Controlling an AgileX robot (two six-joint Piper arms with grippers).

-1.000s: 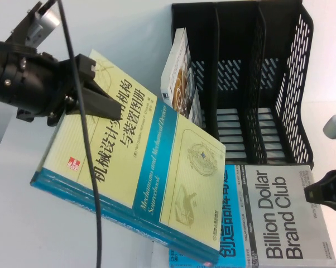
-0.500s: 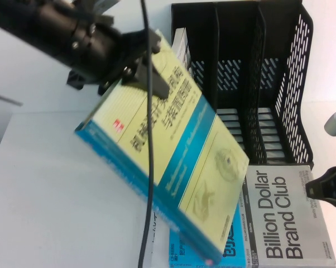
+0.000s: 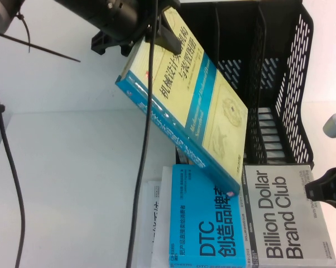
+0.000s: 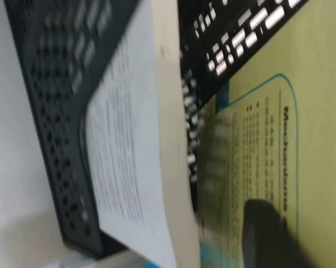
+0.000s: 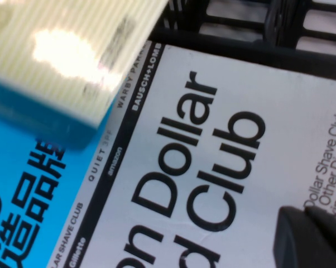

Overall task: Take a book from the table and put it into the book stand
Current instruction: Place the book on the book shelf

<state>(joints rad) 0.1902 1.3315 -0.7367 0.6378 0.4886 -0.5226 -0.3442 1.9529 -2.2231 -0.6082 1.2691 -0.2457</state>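
My left gripper (image 3: 167,29) is shut on the top edge of the pale-yellow book (image 3: 198,106) and holds it tilted in the air, spine down and to the left, in front of the left slots of the black book stand (image 3: 285,84). In the left wrist view one dark finger (image 4: 265,231) presses on the book's yellow cover (image 4: 302,111), with the stand (image 4: 51,111) just beyond. The book's lower corner (image 5: 62,50) hangs over the blue-and-grey book. My right gripper (image 3: 326,190) is shut and empty, low over that book's right edge on the white table (image 3: 73,184).
The "Billion Dollar Brand Club" book (image 3: 257,223) lies flat in front of the stand, also seen in the right wrist view (image 5: 201,139). A thinner white book (image 4: 134,156) leans in the stand's left slot. Black cables (image 3: 139,178) hang over the table's middle. White sheets (image 3: 155,223) lie under the blue book.
My left arm has lifted the yellow book up and to the right toward the stand and turned it steeper on edge. The right gripper has not moved.
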